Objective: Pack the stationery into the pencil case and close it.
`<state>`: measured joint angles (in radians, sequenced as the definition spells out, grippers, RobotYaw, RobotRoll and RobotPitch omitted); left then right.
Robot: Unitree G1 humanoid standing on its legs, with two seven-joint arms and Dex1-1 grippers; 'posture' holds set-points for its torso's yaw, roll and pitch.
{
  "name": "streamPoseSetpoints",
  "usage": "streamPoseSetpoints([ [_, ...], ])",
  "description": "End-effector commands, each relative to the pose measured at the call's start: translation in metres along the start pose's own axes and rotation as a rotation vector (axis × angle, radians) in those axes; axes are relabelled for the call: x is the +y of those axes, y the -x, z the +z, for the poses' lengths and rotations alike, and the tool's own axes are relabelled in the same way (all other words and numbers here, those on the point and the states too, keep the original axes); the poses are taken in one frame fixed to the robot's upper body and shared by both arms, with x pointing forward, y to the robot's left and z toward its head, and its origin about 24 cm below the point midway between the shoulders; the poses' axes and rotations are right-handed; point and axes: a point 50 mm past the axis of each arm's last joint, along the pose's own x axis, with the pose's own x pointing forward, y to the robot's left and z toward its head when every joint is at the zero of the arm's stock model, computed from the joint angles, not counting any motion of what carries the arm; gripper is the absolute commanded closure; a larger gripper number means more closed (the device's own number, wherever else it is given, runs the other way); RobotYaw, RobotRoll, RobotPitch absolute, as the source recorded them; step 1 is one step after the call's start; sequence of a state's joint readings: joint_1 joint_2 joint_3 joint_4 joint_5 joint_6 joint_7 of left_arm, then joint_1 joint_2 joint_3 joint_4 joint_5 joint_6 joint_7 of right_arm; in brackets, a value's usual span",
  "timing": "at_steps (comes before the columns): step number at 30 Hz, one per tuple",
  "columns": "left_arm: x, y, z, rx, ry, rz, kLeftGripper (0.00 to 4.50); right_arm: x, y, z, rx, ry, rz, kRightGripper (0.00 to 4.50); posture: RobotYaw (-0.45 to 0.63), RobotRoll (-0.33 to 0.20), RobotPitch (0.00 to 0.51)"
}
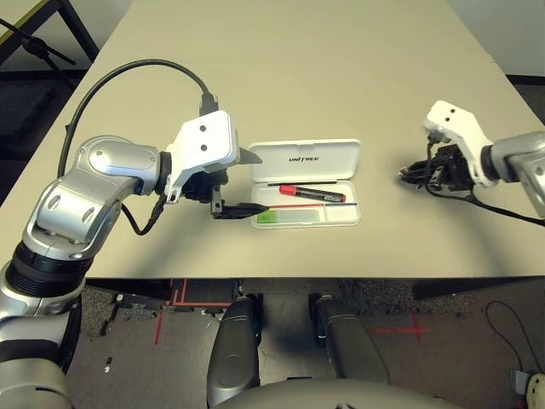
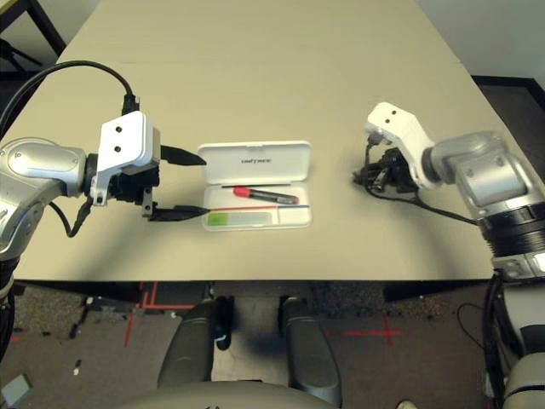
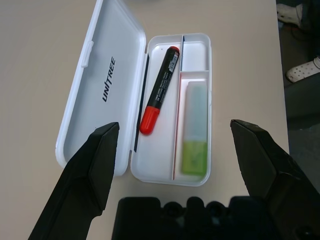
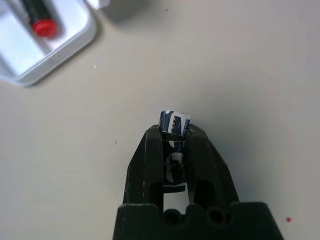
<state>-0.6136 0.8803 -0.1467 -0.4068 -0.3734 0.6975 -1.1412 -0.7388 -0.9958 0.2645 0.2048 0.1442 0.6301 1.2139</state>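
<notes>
Between the two arms, near the front edge of the bench (image 1: 358,77), the pencil case (image 1: 306,194) lies open, its white lid (image 1: 305,159) folded back flat on the far side with the dark lettering showing. Inside the tray, the red marker (image 1: 312,192) lies along the far compartment, close to the hinge. The flat white-to-green stick (image 1: 294,217) lies in the near compartment, its green end toward the robot's left. A thin divider separates the two.

Just off the case's left end hangs the left pincer (image 1: 242,182), fingers spread wide and pointing toward the case. One finger (image 1: 250,156) reaches out beside the lid's left edge, while the other (image 1: 243,210) is at the tray's near-left corner; whether it touches the rim is unclear. From the left wrist view the whole open case sits framed in the gap between the two black fingers (image 3: 82,180).

Well apart to the case's right, the right pincer (image 1: 417,173) is above the bare bench. Its fingers are pressed together on a small dark-blue-and-white block (image 4: 174,123), which pokes out from between the fingertips in the right wrist view. A corner of the case and the marker's red end appear beyond it.
</notes>
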Motion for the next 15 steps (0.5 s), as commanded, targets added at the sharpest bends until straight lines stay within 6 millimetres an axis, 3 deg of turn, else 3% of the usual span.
streamPoseSetpoints([
  [1,-0.002,-0.001,-0.006,0.016,0.015,-0.031,0.0,-0.001,0.004,0.002,0.013,0.05,0.028,4.14,0.02,0.0,0.196],
  [7,0.0,0.0,-0.008,0.019,0.016,-0.038,0.0,0.002,0.006,0.011,0.003,0.131,0.098,4.14,0.02,0.0,0.197],
  [15,0.002,0.001,-0.009,0.02,0.017,-0.042,0.0,0.024,-0.004,0.02,-0.053,0.264,0.3,4.14,0.02,0.0,0.196],
])
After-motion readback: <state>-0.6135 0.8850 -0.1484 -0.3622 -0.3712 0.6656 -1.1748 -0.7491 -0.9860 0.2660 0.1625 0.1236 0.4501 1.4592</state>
